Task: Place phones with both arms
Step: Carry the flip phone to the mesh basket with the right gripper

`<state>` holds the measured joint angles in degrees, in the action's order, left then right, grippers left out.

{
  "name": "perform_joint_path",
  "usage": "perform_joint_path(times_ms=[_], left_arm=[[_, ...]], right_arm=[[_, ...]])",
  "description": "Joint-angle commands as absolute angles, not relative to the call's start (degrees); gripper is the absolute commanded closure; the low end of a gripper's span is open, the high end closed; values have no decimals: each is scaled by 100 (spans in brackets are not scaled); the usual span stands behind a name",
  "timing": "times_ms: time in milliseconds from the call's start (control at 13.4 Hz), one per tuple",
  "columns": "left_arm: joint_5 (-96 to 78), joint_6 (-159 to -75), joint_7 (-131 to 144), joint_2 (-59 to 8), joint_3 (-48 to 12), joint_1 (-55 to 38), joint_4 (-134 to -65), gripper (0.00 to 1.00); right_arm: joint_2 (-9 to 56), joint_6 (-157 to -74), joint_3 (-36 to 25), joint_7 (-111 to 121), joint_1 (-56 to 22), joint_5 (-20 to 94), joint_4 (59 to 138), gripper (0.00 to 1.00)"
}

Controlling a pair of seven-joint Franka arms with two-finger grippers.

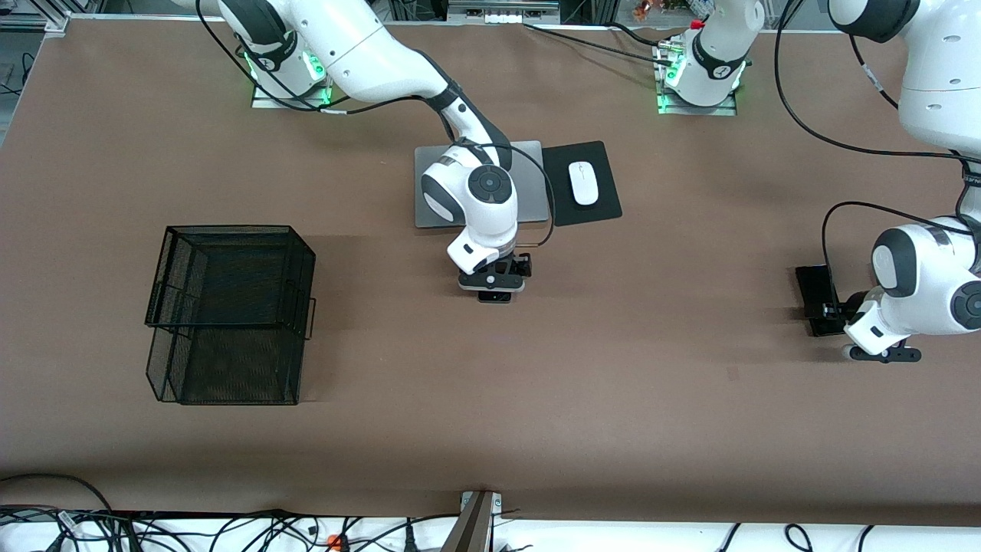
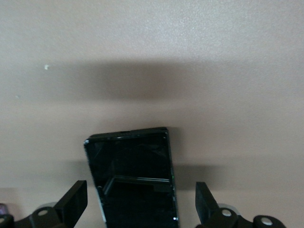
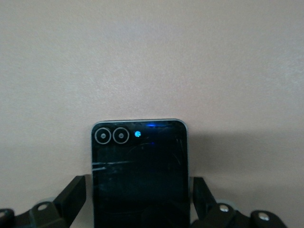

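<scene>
Phones seen from the front view: a slim black phone (image 1: 815, 297) lies flat on the table (image 1: 613, 368) at the left arm's end, long axis running toward the camera, partly covered by the left gripper (image 1: 883, 353); a second phone (image 1: 495, 297) shows only as a dark edge under the right gripper (image 1: 494, 287), nearer the camera than the grey laptop (image 1: 429, 184); a white mouse (image 1: 583, 182) sits on a black pad (image 1: 586, 184); the black mesh basket (image 1: 230, 314) near the right arm's end holds nothing visible. Left wrist view: glossy black slab lying between the spread fingers (image 2: 71, 202), untouched, long axis running away from the claw. Right wrist view: dark round-cornered phone with two ringed lenses and a blue light, pale rim, between wide-set fingers (image 3: 71, 194), lens end pointing away.
</scene>
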<state>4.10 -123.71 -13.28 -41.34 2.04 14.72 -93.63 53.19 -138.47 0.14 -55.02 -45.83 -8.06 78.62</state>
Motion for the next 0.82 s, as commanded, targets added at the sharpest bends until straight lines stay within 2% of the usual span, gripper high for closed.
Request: perform_joint_path(times_ms=[0,75,224,299,522,746], left_arm=[[220,-12454,-1573,-4025,132,1591,-9553,0],[220,-12454,-1573,-4025,132,1608,-9554,0],[211,-12454,-1573,-4025,141,1608,-9545,0],[220,-12463,-1573,-4025,141,1608,-9545,0],[211,-12463,-1573,-4034,141,1678,-9554,0],[194,-12463,-1547,-4096,141,1687,-9580,0]], right_arm=[[5423,-13860,0,-5537,-4605,-923,7699,0],[5414,-13860,0,-5537,-4605,-923,7699,13],[5405,-13852,-9,-5511,-4605,-914,7691,85],[5379,-13834,-9,-5502,-4605,-914,7690,100],[5231,-13720,-9,-5449,-4570,-879,7647,100],[4774,-12967,-17,-5432,-4518,-826,7551,100]])
